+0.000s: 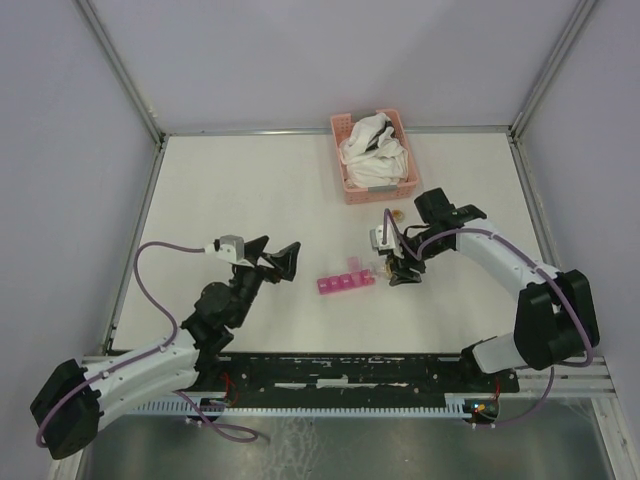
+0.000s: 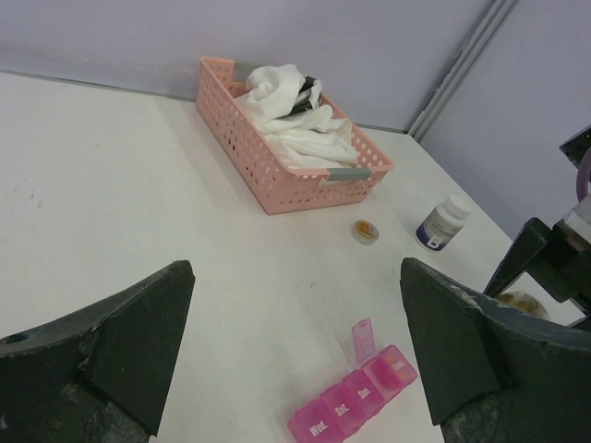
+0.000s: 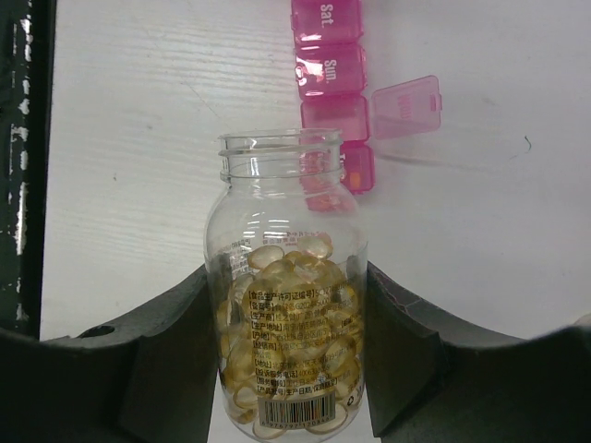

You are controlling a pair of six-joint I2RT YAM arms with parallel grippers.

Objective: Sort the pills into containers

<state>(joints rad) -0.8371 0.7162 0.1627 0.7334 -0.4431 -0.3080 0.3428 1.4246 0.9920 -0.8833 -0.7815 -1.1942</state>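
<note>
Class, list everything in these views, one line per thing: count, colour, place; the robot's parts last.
basket: one, pink, far side of table
cloth: one heap, white, in basket
pill box: one, magenta, mid-table, one lid open
jar: one, clear, uncapped, in right gripper
pills: many, amber, inside jar
bottle: one, dark with white cap, near basket
round item: one, small, orange centre, beside bottle
left gripper: one, black, open, left of pill box
right gripper: one, black, shut on jar
</note>
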